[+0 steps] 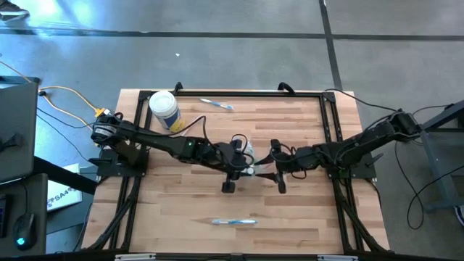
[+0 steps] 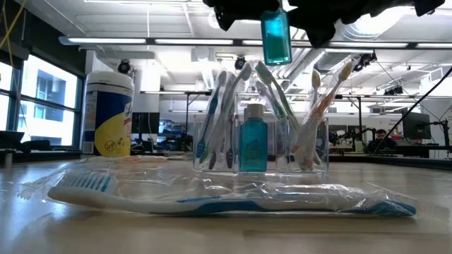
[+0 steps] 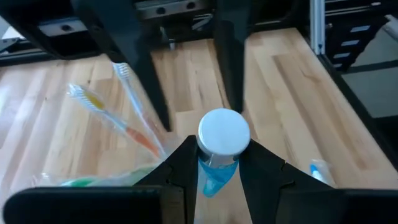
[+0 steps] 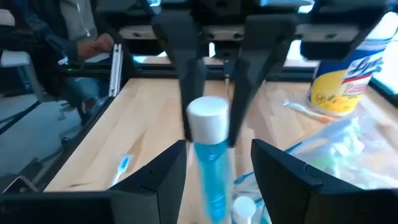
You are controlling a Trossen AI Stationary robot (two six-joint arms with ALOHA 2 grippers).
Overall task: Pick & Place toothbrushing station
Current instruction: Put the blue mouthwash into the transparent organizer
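A clear plastic cup [image 2: 261, 144] stands mid-table, holding several toothbrushes [image 2: 219, 113] and a blue white-capped bottle [image 2: 252, 144]. Above the cup hangs a second blue white-capped bottle [image 3: 221, 143], with my left gripper [image 3: 219, 171] shut on it. In the high view that gripper [image 1: 246, 161] reaches in from the table's left. My right gripper [image 4: 217, 177] faces it from the table's right and is open. Its fingers stand on either side of the hanging bottle [image 4: 208, 155] without touching it. My left gripper pinches the bottle between its two fingers [image 3: 180, 168], on the blue body just under the white cap [image 3: 224, 132]. The fingers slant downward from the table's left. The bottle hangs upright, cap on top, lifted clear above the cup [image 2: 275, 39].
A wrapped blue-and-white toothbrush [image 2: 233, 199] lies near the table's front edge, and another [image 1: 217, 104] lies near the far edge. A white-lidded canister with a yellow label [image 1: 164, 109] stands at the far left. A person [image 4: 81, 37] sits beyond the table.
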